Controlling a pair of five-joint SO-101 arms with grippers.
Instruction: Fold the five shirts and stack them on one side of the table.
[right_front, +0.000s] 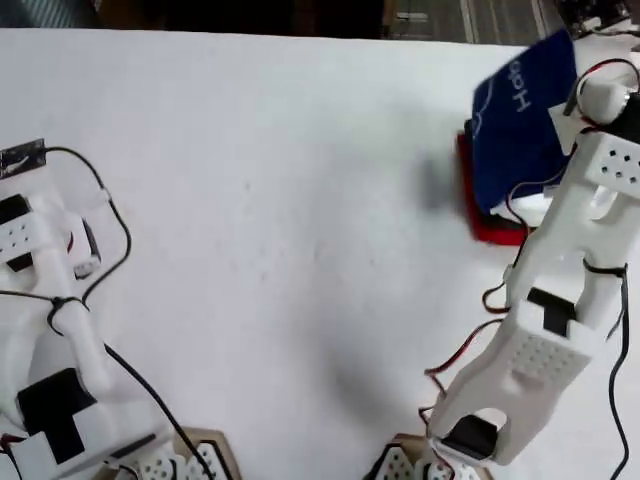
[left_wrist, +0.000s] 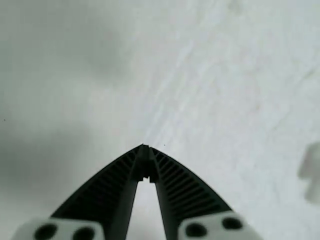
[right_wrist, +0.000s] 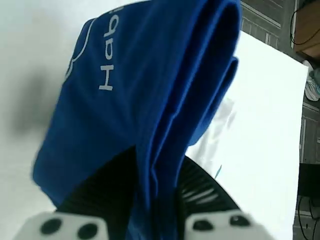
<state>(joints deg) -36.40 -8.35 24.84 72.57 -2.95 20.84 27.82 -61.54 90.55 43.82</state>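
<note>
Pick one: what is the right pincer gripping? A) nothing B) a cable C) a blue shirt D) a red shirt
C: in the right wrist view the right pincer is shut on a fold of the blue shirt, with cloth running between its two black fingers.

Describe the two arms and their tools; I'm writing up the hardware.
The left arm and right arm have white shells with rows of holes and black blocks at joints. Black cables loop along the left one; red and black wires trail off the right. The left tool and right tool have black ribbed fingers tapering to a point on a white base with round holes.
</note>
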